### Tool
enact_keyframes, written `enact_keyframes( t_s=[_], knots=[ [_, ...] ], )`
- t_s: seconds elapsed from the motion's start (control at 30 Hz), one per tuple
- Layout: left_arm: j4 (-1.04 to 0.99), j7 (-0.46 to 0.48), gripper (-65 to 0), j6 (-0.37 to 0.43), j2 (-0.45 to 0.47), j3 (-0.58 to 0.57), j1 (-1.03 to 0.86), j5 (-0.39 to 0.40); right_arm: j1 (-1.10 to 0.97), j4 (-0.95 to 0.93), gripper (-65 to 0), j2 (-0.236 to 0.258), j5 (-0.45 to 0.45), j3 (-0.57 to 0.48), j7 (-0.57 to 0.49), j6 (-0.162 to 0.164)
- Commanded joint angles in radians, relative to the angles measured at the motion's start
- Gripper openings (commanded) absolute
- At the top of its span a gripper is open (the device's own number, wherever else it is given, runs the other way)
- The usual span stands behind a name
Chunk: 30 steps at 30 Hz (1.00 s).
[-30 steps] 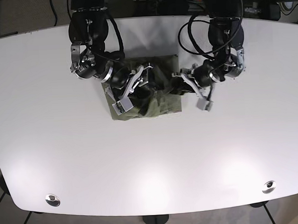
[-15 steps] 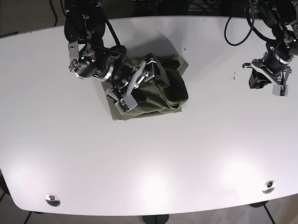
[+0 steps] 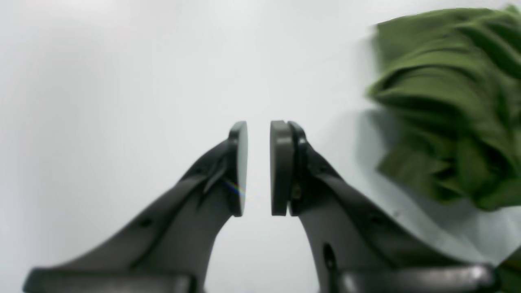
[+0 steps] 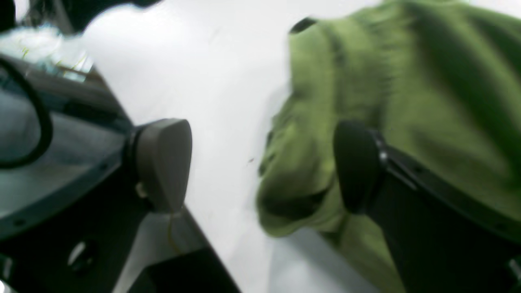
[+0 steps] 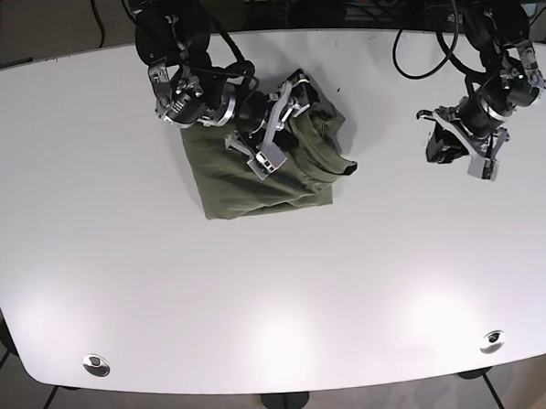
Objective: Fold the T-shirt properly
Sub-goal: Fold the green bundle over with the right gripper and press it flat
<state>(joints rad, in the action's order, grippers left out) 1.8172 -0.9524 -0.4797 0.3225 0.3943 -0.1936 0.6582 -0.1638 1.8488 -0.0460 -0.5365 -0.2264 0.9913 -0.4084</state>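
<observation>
An olive-green T-shirt [image 5: 244, 183] lies bunched in a rough rectangle on the white table [image 5: 277, 287], back centre-left. Its right part is rumpled into ridges and a flap. My right gripper [image 5: 276, 126] hovers over the shirt's upper right, open. In the right wrist view, this gripper [image 4: 260, 167] has one pad over bare table and the other finger over the T-shirt [image 4: 407, 81], gripping nothing. My left gripper [image 5: 453, 151] is far to the right, apart from the shirt. This gripper [image 3: 258, 167] has its pads nearly together with nothing between; the T-shirt [image 3: 439, 101] sits at the frame's right.
Two round metal fittings [image 5: 95, 364] [image 5: 492, 340] sit near the table's front corners. Cables and dark gear [image 5: 336, 4] crowd the back edge behind both arm bases. White tabletop stretches in front of the shirt.
The left arm swung away from the shirt's right edge to the far right, then came slightly back. The right gripper moved back and right over the shirt, whose right side rumpled into a flap.
</observation>
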Motion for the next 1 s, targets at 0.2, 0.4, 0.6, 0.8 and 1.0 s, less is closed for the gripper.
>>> enact_keyframes(
  t_s=[0.2,0.4,0.6,0.8,1.0],
  knots=[
    [0.043,0.017,-56.8,-0.004,0.027,-0.102,0.033,-0.125,0.134,0.016,-13.3,0.104,-0.075,-0.037,-0.025,0.001],
    [-0.026,0.019,-56.8,-0.004,-0.001,0.058,0.018,-0.186,0.267,-0.013,-13.3,0.105,0.129,-0.264,-0.027,0.003],
    [-0.135,0.019,-56.8,-0.004,-0.001,0.186,0.019,-0.186,0.326,-0.139,-13.3,-0.015,0.436,-0.370,-0.091,-0.002],
    [-0.139,0.019,-56.8,-0.004,-0.001,0.191,0.012,-0.185,0.395,-0.324,-13.3,-0.062,0.531,-0.373,-0.193,-0.002],
    [-0.141,0.019,-56.8,-0.004,-0.001,0.191,0.010,-0.185,0.401,-0.441,-36.0,-0.064,0.539,-0.370,-0.314,0.004]
  ],
)
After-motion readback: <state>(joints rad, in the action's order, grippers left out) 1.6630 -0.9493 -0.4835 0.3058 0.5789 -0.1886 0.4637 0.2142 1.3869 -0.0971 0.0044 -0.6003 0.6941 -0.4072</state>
